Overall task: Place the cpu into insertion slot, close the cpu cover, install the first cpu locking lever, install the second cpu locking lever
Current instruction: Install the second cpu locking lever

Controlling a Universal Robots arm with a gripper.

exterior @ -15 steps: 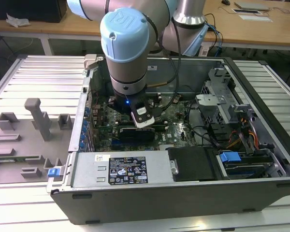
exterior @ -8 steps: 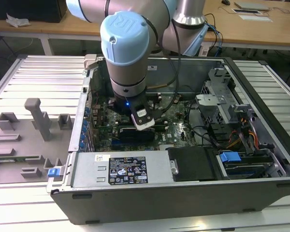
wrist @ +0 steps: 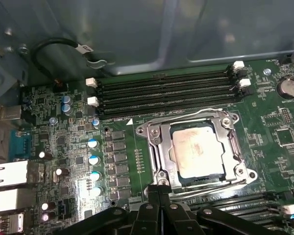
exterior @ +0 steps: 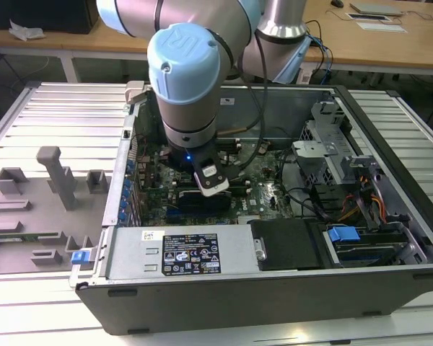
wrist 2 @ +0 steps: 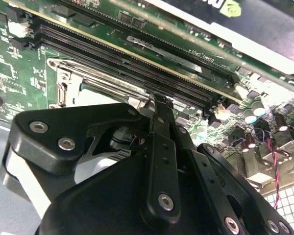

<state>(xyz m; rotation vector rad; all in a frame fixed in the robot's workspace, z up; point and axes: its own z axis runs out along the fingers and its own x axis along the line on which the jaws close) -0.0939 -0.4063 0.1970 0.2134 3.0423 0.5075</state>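
In the first wrist view the cpu (wrist: 198,149), a pale silver-grey square with a smudged top, lies flat in the insertion slot (wrist: 229,172). The cpu cover (wrist: 159,147), a silver frame, lies down around it. A thin wire locking lever (wrist: 186,115) runs along the socket edge by the memory slots. My gripper (wrist: 158,188) is shut, its black fingertips together at the opposite edge of the socket, with nothing visibly between them. The second wrist view shows the same narrow tip of the gripper (wrist 2: 157,100) at the cover's (wrist 2: 68,78) rim. In the exterior view my arm (exterior: 191,94) reaches down into the open computer case.
Long black memory slots (wrist: 166,90) lie beside the socket, and blue-topped capacitors (wrist: 93,161) stand on another side. A power supply (exterior: 191,252) and a drive bay with cables (exterior: 332,158) crowd the case. A grey fixture plate (exterior: 36,209) lies at the exterior view's left.
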